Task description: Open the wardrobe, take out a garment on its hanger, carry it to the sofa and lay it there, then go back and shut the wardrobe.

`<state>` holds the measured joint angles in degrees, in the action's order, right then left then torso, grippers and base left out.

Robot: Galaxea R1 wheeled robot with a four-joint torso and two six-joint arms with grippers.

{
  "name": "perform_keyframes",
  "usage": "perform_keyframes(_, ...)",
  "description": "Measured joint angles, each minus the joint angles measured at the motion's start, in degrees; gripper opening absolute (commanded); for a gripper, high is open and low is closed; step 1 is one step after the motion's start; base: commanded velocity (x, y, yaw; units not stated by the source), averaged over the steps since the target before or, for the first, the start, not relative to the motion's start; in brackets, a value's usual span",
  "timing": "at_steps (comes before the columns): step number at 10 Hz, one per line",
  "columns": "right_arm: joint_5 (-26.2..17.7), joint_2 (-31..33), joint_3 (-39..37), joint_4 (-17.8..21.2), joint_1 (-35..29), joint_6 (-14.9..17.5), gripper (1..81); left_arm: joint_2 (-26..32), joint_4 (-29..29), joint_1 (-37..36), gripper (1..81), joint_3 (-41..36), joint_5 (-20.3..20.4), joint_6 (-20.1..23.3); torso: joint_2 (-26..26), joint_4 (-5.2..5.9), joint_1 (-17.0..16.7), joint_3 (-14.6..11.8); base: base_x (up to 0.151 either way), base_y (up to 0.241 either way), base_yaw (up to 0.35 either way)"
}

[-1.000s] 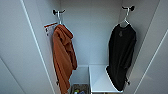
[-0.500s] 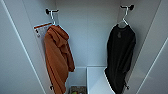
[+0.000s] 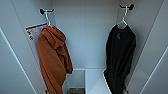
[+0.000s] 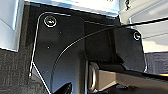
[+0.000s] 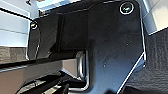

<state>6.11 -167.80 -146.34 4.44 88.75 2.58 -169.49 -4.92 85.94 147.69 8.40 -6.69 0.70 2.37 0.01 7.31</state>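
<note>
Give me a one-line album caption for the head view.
Open white wardrobe: black long-sleeved top hanging at right, rust-orange hooded garment at left.

Dark grey carpet (image 4: 12,72) covers the floor, with pale white panels (image 5: 12,27) standing along its edge.

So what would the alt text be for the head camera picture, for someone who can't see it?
Inside an open white wardrobe, a black long-sleeved garment hangs on a white hanger at the right, and a longer rust-orange hooded garment hangs at the left. Each hanger hooks over a dark peg near the top.
</note>
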Motion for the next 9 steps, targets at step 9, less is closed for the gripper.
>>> perform_keyframes(9, -0.1, 0.0, -0.1, -0.2, -0.2, 0.0, 81.1, 0.1, 0.0, -0.1, 81.1, 0.0, 0.0, 0.0, 0.0, 0.0, 0.0, 0.0, 0.09, 0.0, 0.0)
